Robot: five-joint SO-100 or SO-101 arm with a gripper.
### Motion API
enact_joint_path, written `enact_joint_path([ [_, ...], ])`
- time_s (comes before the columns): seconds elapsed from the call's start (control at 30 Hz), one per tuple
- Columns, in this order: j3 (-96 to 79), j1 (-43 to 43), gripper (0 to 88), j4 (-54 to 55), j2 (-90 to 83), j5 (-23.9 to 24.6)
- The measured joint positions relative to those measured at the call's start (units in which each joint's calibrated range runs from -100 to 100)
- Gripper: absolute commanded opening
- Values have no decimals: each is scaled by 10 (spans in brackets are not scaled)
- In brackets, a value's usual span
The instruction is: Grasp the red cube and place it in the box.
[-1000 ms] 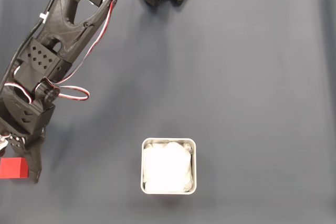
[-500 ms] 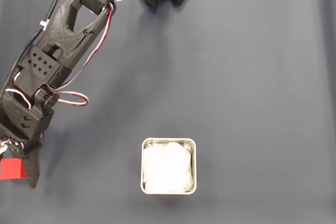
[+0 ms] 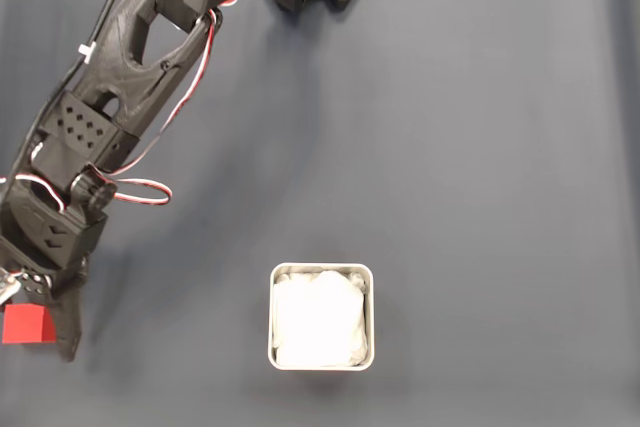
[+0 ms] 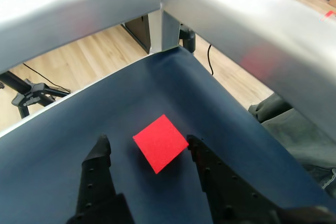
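Black plastic gripper (image 4: pixel 147 144), two fingers spread apart, holding nothing; the left finger (image 4: pixel 100 156) and the right finger (image 4: pixel 197 150) in the wrist view stand on either side of the cube with dark cloth showing in the gaps.

Red cube (image 4: pixel 160 142): lies on the cloth between the fingertips, turned corner-on to them, its right corner just beside the right finger, whether touching cannot be told. In the fixed view the cube (image 3: pixel 26 324) sits at the far left edge of the picture, well apart from the box (image 3: pixel 321 316), partly covered by the gripper (image 3: pixel 40 317) above it.

Box: pale grey rim, white soft lining, lower middle of the fixed view, to the right of the cube.

Cloth (image 3: pixel 480 167): dark blue-grey, bare between cube and box. In the wrist view its edge and a metal frame (image 4: pixel 220 9) run close beyond the cube, wooden floor (image 4: pixel 100 56) past them.
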State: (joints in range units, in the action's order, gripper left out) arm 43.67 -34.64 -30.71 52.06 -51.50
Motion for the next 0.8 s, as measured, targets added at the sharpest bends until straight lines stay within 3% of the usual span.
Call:
enact_joint_path([
  [0.8, -65, 11, 338, 0, -24, 11],
])
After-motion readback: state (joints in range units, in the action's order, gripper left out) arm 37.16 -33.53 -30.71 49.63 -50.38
